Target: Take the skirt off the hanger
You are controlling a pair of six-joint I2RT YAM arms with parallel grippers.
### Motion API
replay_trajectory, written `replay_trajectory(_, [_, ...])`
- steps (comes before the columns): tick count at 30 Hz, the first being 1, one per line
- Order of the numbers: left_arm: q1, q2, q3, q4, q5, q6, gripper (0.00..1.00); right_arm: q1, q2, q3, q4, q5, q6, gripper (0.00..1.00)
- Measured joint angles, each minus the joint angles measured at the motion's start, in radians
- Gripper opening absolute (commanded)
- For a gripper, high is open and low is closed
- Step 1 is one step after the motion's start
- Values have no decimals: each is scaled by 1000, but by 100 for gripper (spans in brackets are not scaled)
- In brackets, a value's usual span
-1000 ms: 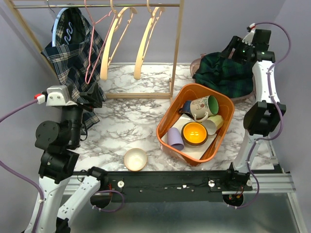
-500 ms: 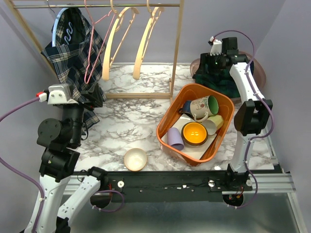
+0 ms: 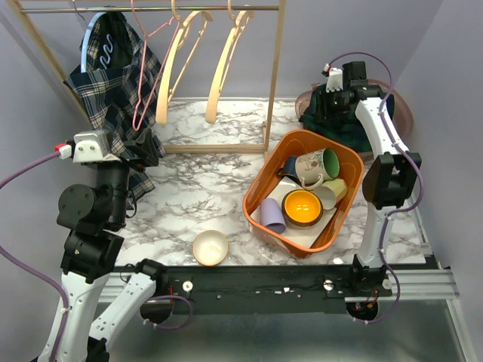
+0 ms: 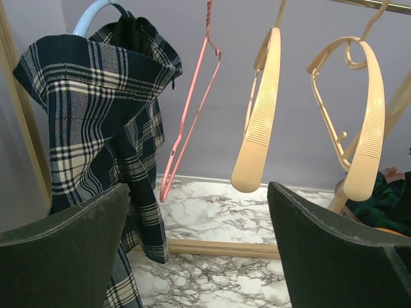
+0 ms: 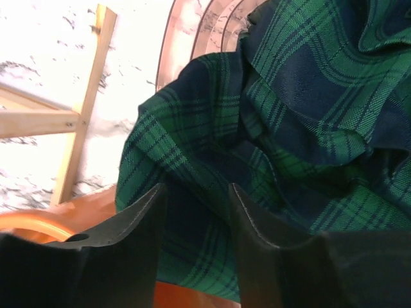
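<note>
A navy and white plaid skirt [image 3: 113,83] hangs on a light blue hanger [image 3: 90,30] at the left end of the rack. It also shows in the left wrist view [image 4: 96,128], with the hanger's hook [image 4: 96,9] above it. My left gripper [image 3: 147,147] is open and empty, in front of the skirt's lower folds. My right gripper [image 3: 328,102] hovers at the back right over a green plaid cloth [image 3: 347,127], jaws apart with nothing between them [image 5: 196,189].
A pink wire hanger [image 3: 147,68] and two bare wooden hangers [image 3: 177,64] hang on the rack beside the skirt. The rack's wooden base bar [image 3: 219,148] lies on the marble. An orange basket [image 3: 264,175] holds cups and bowls. A white bowl [image 3: 210,247] sits near the front.
My right gripper has shifted a little to the left and now sits low over the green cloth. The left arm and the skirt have barely moved.
</note>
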Motion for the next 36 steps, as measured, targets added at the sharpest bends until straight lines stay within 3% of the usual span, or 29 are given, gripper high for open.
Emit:
replay_trajectory(7, [0, 0, 0, 0, -10, 0, 99, 0, 2, 42, -19, -35, 6, 67])
replay_trajectory(16, [0, -3, -2, 0, -10, 0, 99, 5, 2, 24, -29, -75, 5, 63])
replay_trajectory(18, [0, -5, -2, 0, -10, 0, 99, 7, 2, 16, -30, -74, 2, 53])
replay_trajectory(19, [0, -5, -3, 0, -10, 0, 99, 9, 2, 11, -30, -72, 1, 42])
replay_trajectory(22, [0, -8, -3, 0, -10, 0, 99, 15, 2, 3, -31, -54, -5, 24])
replay_trajectory(23, [0, -9, -3, 0, -10, 0, 99, 16, 2, 2, -29, -42, -8, 12])
replay_trajectory(25, [0, -10, -3, 0, -10, 0, 99, 17, 2, 2, -27, -28, -11, 1])
replay_trajectory(36, [0, -11, -6, 1, -15, 1, 99, 10, 11, 45, 54, 125, -17, 1])
